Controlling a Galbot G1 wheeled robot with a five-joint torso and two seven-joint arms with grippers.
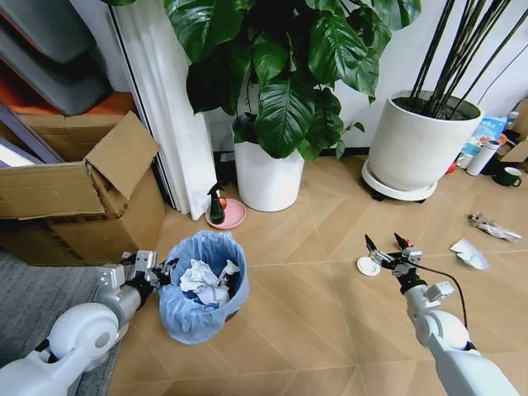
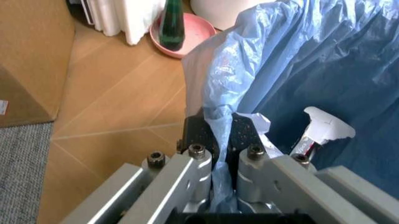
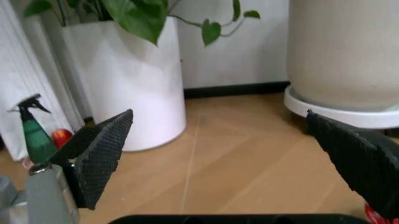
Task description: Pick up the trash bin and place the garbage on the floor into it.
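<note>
The left gripper [image 2: 218, 135] has its jaws pinching the light-blue bag at the rim of the trash bin [image 1: 200, 289], which stands on the wooden floor [image 1: 313, 313] and already holds crumpled white paper [image 1: 202, 280]. The right gripper [image 1: 388, 245] hangs with jaws spread wide, just beside the white round disc [image 1: 368, 266]. A blue-white packet [image 1: 469, 252] and a silvery wrapper [image 1: 492, 226] lie further to the right. Behind stand two white plant pots [image 1: 268, 177], a green spray bottle [image 1: 216, 205] and a cardboard box [image 1: 78, 198].
</note>
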